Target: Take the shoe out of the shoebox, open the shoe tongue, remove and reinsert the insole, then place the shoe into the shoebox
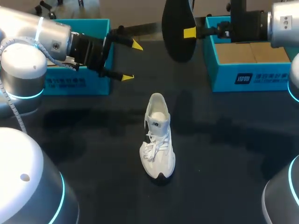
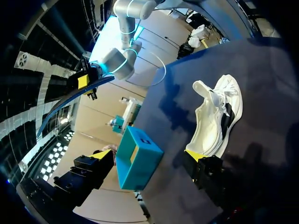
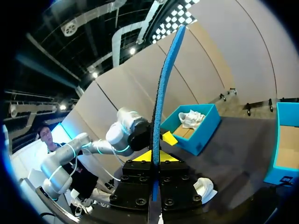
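step: reinsert insole | right claw (image 1: 190, 32) clamped on black insole (image 1: 175, 44), above counter (image 1: 229, 144) far edge | left claw (image 1: 132, 61) wide open, empty | white sneaker (image 1: 158, 140) mid-counter | advice: brace heel, feed insole toe-first

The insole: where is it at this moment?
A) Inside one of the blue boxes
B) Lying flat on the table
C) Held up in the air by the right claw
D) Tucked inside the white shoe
C: the right claw is shut on the insole and holds it above the table, while the shoe stands on the table below and the left claw is open and empty.
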Available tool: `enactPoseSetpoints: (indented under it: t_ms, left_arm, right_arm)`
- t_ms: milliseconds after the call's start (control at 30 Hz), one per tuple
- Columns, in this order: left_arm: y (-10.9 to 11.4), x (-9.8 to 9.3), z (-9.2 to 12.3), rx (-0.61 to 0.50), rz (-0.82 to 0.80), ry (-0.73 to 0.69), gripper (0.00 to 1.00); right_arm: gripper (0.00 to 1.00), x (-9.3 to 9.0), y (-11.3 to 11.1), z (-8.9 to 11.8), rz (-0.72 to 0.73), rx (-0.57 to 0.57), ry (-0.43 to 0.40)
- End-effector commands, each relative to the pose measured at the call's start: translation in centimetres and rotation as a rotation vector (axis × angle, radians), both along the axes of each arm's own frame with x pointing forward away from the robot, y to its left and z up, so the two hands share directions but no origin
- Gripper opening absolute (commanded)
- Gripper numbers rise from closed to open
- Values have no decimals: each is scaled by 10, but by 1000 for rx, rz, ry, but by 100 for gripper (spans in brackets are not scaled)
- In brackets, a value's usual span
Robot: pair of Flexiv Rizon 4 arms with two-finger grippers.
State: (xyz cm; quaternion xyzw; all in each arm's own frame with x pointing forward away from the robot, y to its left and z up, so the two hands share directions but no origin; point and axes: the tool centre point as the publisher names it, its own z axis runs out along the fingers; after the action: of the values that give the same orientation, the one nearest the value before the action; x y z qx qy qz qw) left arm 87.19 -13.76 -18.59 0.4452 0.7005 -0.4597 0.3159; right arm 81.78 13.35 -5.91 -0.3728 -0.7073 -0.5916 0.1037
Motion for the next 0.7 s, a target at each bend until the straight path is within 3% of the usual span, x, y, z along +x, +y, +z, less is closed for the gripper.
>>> enactPoseSetpoints:
  t_ms: [33, 267, 433, 700]
  left_arm:
    - [0, 0, 1, 4, -1, 0, 100]
    - [0, 0, 1, 4, -1, 0, 100]
    - [11, -2, -20, 38, 59, 130, 100]
    - [30, -14, -52, 88, 121, 296, 100]
  right_arm:
    - [0, 0, 1, -1, -2, 1, -1]
    - [0, 0, 1, -1, -2, 1, -1]
    - [0, 0, 1, -1, -2, 1, -1]
    - [0, 11, 11, -23, 52, -43, -162]
